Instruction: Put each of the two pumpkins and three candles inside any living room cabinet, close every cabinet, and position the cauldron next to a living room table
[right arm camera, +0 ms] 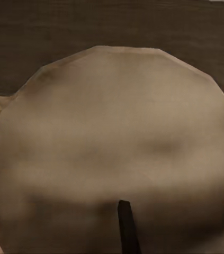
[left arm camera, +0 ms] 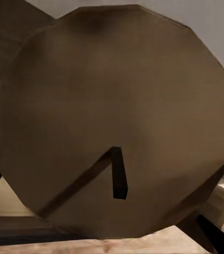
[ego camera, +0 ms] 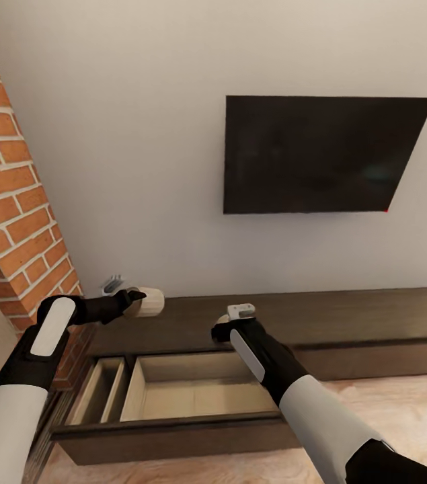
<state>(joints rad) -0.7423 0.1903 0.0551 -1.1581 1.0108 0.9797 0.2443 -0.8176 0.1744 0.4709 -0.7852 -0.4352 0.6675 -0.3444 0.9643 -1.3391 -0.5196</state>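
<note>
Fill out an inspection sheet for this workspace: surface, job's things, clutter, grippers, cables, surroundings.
Surface: cabinet top, dark brown wood, long and low against the wall.
Job's things: one cabinet drawer pulled open, pale beige inside, nothing seen in its compartments. One beige candle in the left gripper, held over the cabinet top. A second candle sits close before the right wrist camera, wick towards the lens.
Clutter: nothing seen.
Grippers: left shut on the candle; right gripper above the open drawer, its fingers hidden, apparently holding the second candle.
Cables: nothing seen.
Surroundings: wall-mounted black television, brick column at the left, pale wooden floor.
</note>
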